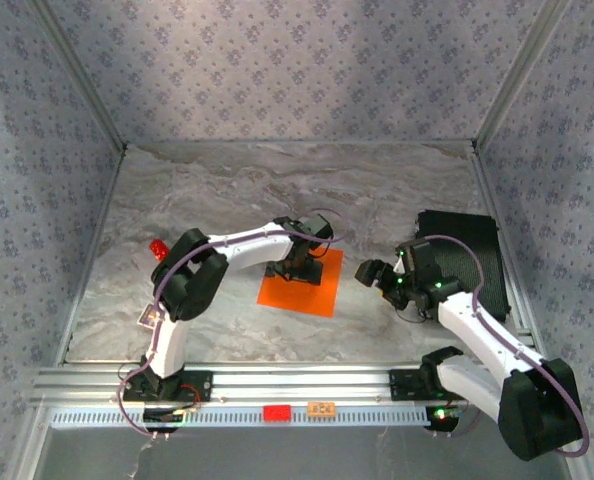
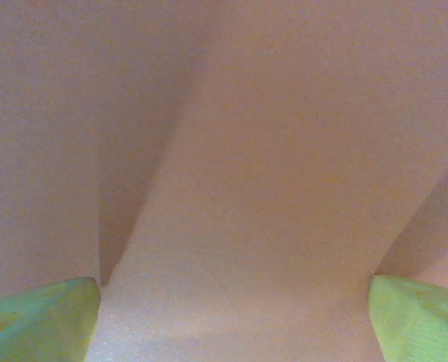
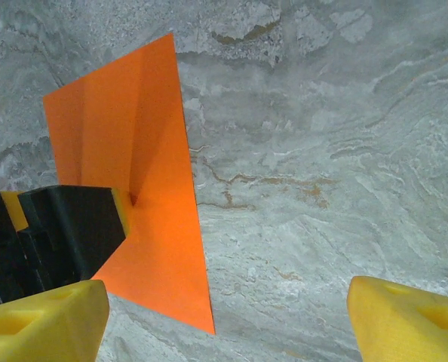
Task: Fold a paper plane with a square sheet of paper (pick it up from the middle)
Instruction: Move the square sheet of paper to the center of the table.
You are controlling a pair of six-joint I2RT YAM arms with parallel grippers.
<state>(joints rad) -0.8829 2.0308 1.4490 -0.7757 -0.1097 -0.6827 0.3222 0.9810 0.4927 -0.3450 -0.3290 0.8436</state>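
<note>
Lying on the table [image 1: 397,190]: square sheet of paper [image 1: 299,292], unfolded, flat at centre. Left gripper [image 1: 297,268]: jaws spread, tips planted on sheet's middle. Right gripper [image 1: 369,272]: spread, empty, near sheet's right edge. Judged: pickup not yet made; all folds outstanding.

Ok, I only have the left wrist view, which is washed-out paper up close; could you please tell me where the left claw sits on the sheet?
Observer: The left claw is down on the square orange sheet, near its middle toward the far edge.
Operator: Thanks. Is the paper lying flat there?
Observer: Yes; the right wrist view shows only a shadow running from the left claw's finger across the sheet.
Operator: And the right claw?
Observer: The right claw is open, just off the sheet's right edge, over the marble table.
</note>
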